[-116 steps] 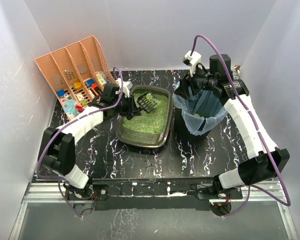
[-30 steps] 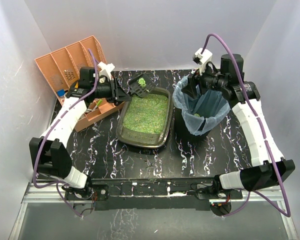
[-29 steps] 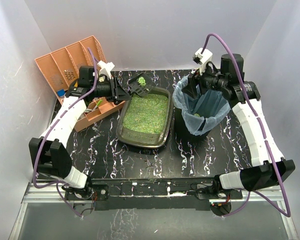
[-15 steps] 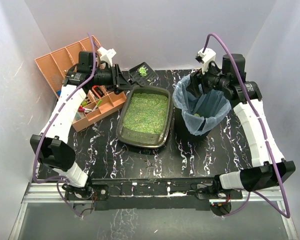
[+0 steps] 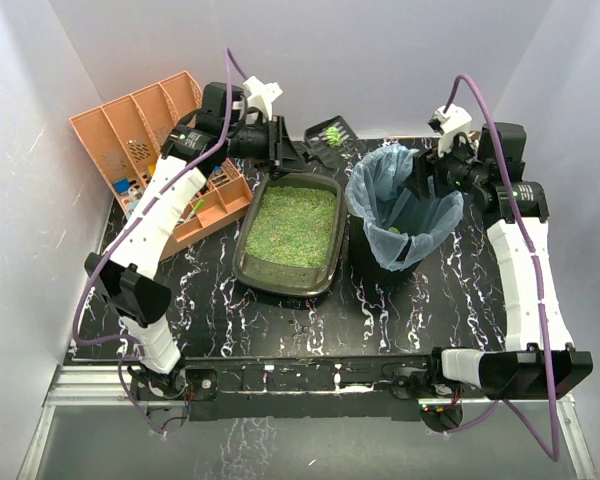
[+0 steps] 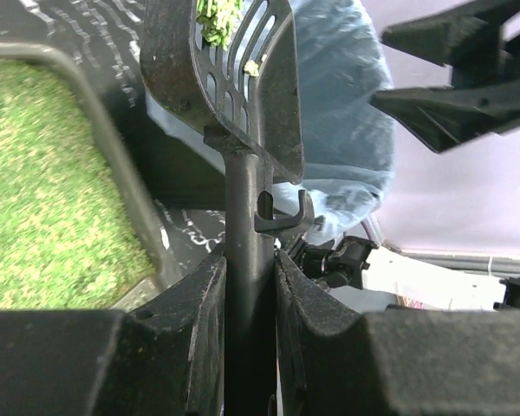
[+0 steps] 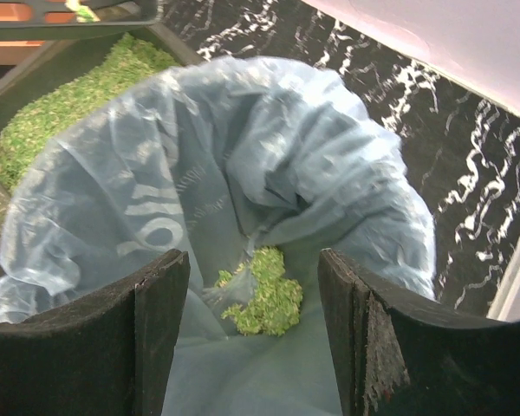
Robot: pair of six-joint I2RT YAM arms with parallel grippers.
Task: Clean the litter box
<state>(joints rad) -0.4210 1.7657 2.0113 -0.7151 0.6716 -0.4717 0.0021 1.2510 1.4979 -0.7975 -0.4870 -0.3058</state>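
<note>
The litter box point(image 5: 245, 262), a dark olive-grey tray of green litter, sits mid-table; its rim also shows in the left wrist view point(image 6: 121, 165). My left gripper point(image 5: 280, 150) is shut on the handle of a black slotted scoop point(image 5: 328, 134), held in the air between the box and the bin, with a green clump on it. In the left wrist view the scoop point(image 6: 243, 130) is clamped between the fingers point(image 6: 191, 347). My right gripper point(image 5: 420, 180) is open and empty above the far right rim of the black bin with blue liner point(image 5: 400, 215). Green clumps point(image 7: 264, 295) lie in the liner.
A peach-orange slotted organiser point(image 5: 145, 150) with small items stands at the back left. White walls close in on the left, back and right. The black marbled table top point(image 5: 310, 320) stretches toward the near edge.
My left gripper has lifted the loaded scoop out of the litter box and carried it right, toward the bin. My right gripper has drawn back to the bin's right side.
</note>
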